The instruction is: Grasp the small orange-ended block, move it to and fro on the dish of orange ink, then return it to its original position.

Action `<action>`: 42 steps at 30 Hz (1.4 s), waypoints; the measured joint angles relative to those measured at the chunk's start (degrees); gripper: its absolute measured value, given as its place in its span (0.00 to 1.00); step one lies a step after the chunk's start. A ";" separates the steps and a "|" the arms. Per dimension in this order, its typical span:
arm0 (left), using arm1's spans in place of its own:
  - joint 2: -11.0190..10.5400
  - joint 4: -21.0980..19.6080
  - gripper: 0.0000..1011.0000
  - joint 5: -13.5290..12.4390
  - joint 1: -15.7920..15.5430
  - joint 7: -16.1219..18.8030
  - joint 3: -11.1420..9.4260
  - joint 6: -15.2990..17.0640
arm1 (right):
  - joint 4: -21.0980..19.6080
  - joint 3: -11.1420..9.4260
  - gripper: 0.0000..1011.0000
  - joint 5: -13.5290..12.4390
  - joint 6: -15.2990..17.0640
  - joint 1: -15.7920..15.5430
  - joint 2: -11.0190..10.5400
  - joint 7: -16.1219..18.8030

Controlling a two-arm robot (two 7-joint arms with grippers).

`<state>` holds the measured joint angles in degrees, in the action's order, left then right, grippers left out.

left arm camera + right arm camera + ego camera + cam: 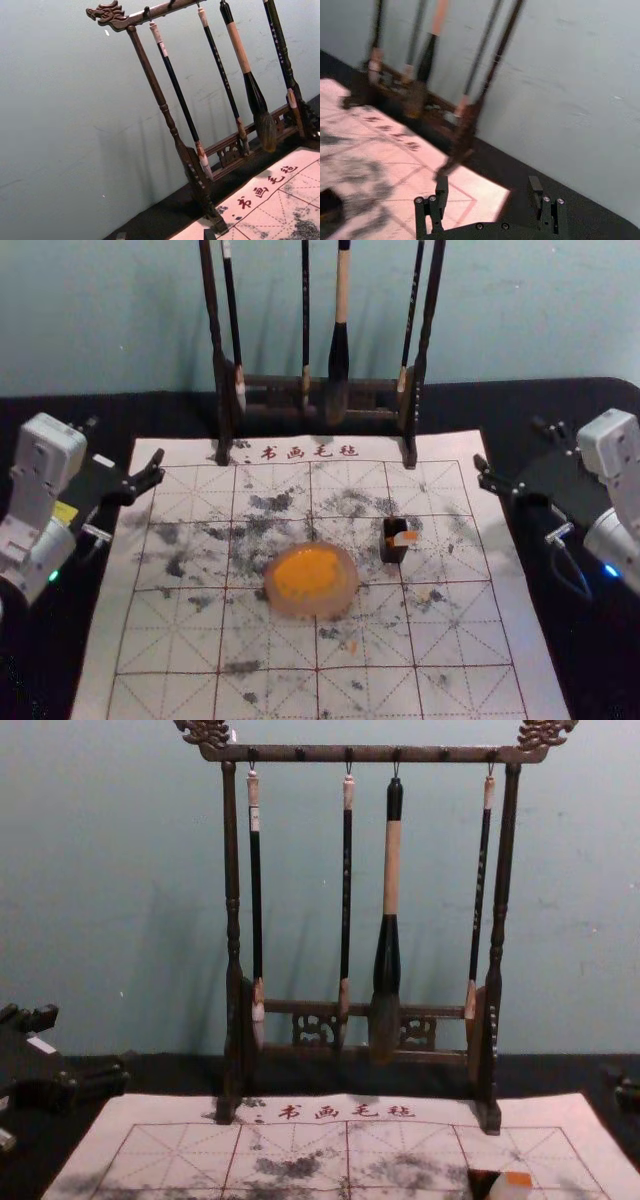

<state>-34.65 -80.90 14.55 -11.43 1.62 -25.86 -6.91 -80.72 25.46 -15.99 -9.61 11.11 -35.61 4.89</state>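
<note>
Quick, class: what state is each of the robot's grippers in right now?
Left gripper: open, empty, off the left side of the mat.
Right gripper: open, empty, off the right side.

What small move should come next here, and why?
Probably ease the right end effector inward over the calligraphy mat, fingers apart, toward the orange-ended block. The block stands ungrasped on the right side of the dish of orange ink, the nearer side for that arm, while the left end effector is off at the mat's left.
</note>
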 joint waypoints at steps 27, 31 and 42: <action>0.00 0.00 0.99 0.00 0.00 0.00 0.00 0.00 | 6.61 4.06 0.99 -8.47 -16.03 3.79 -4.77 42.26; 0.00 0.00 0.99 0.00 0.00 0.00 0.00 0.00 | 8.34 5.04 0.99 -6.88 -16.04 5.46 -3.56 44.21; 0.00 0.00 0.99 0.00 0.00 0.00 0.00 0.00 | 14.60 6.26 0.99 -3.68 -16.02 10.42 0.68 46.46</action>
<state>-34.65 -80.90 14.55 -11.43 1.62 -25.86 -6.91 -66.12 31.72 -19.67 -25.63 21.53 -34.93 51.35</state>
